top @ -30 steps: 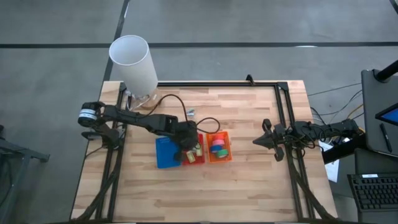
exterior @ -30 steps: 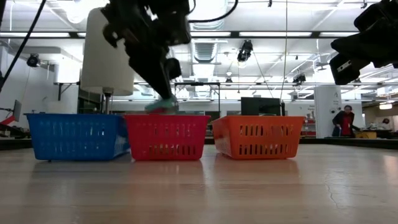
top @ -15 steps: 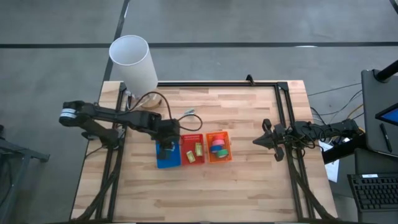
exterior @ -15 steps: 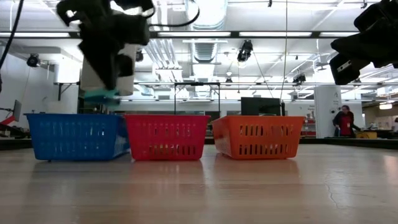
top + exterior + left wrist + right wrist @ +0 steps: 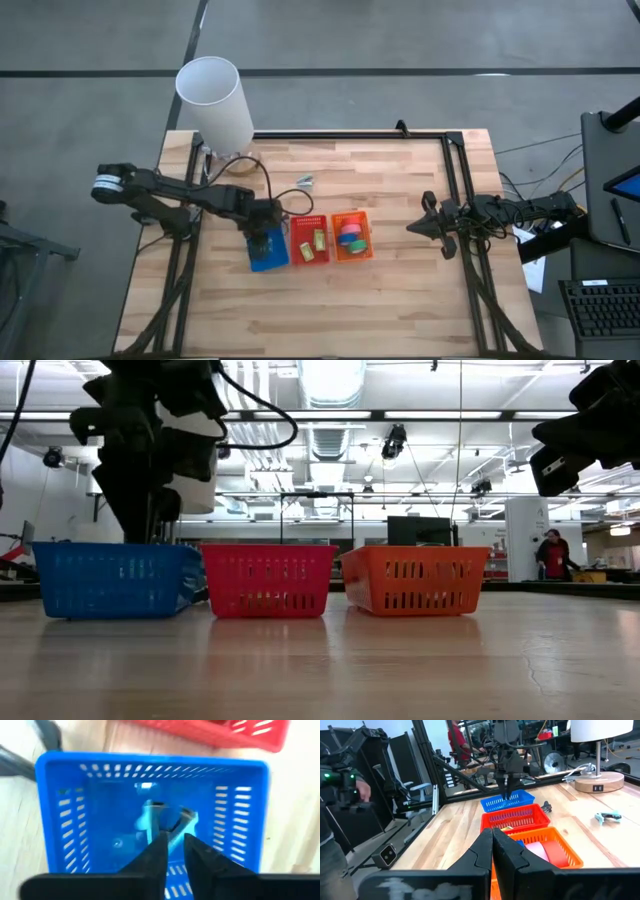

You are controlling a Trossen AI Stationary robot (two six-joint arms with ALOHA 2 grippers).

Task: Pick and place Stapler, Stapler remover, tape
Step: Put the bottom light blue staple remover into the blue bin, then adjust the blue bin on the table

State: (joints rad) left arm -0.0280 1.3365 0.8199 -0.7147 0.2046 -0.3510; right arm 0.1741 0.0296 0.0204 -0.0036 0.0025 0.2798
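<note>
My left gripper (image 5: 266,238) reaches down into the blue basket (image 5: 256,262). Its fingers stand close together on a small pale teal thing (image 5: 167,820), apparently the stapler. In the low view the basket wall (image 5: 110,575) hides the fingertips. Green, blue and pink tape rolls (image 5: 350,236) lie in the orange basket (image 5: 352,256). A pale blue stapler remover (image 5: 305,181) lies on the table beyond the baskets. My right gripper (image 5: 424,226) waits shut at the table's right side, clear of everything. My left gripper is opening and letting go of the teal thing. The fingers come from above and point down into the blue basket. I cannot tell whether the thing rests on the basket floor.
A red basket (image 5: 297,257) holding yellow-green blocks (image 5: 318,240) stands between the blue and orange baskets. A white lamp (image 5: 215,100) stands at the far left corner, its cord running along the table. A black frame borders the table. A person stands in the room behind.
My left gripper has lifted the teal thing out of the red basket and carried it toward the table's left edge. It has then gone down into the blue basket with it. The blue basket has shifted a little to the left.
</note>
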